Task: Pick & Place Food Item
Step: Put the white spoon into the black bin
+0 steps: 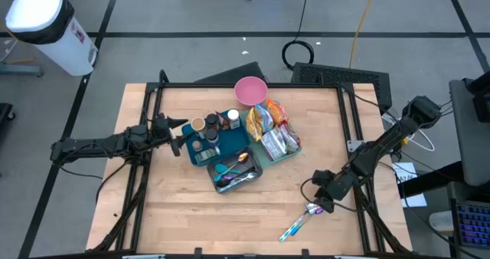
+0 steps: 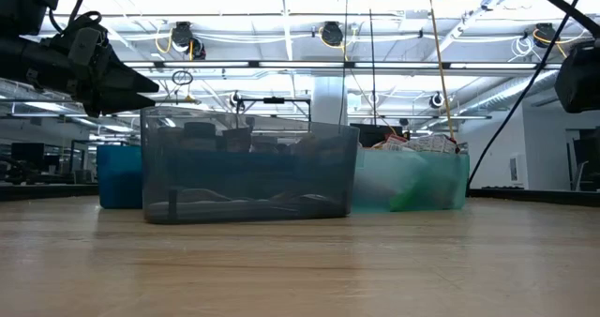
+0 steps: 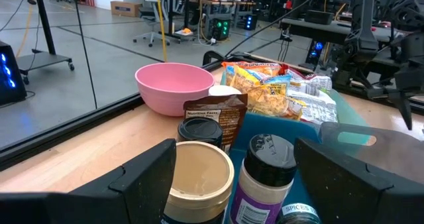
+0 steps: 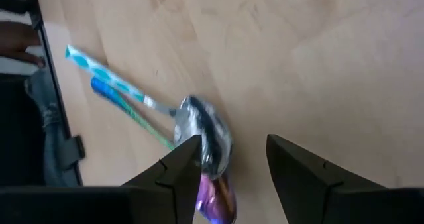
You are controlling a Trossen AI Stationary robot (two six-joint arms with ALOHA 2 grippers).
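Note:
Snack bags (image 1: 274, 129) lie in a teal tray (image 1: 295, 152); they also show in the left wrist view (image 3: 278, 95). Spice jars (image 1: 210, 129) stand in a blue tray (image 1: 191, 153). My left gripper (image 1: 178, 141) is open at the blue tray's left side, level with the jars. In its wrist view its fingers stand on either side of a tan-lidded jar (image 3: 199, 177) and a black-lidded spice jar (image 3: 268, 161), touching neither. My right gripper (image 1: 323, 195) is open, low over the table at the near right. Spoons (image 4: 202, 131) with blue handles lie on the wood, their heads between its fingers.
A pink bowl (image 1: 250, 90) stands behind the trays. A grey bin (image 1: 253, 176) holds cutlery in front of them. The spoons (image 1: 305, 215) lie near the table's near right edge. Black frame rails (image 1: 153, 129) run along the table's sides. Bare wood lies at the near left.

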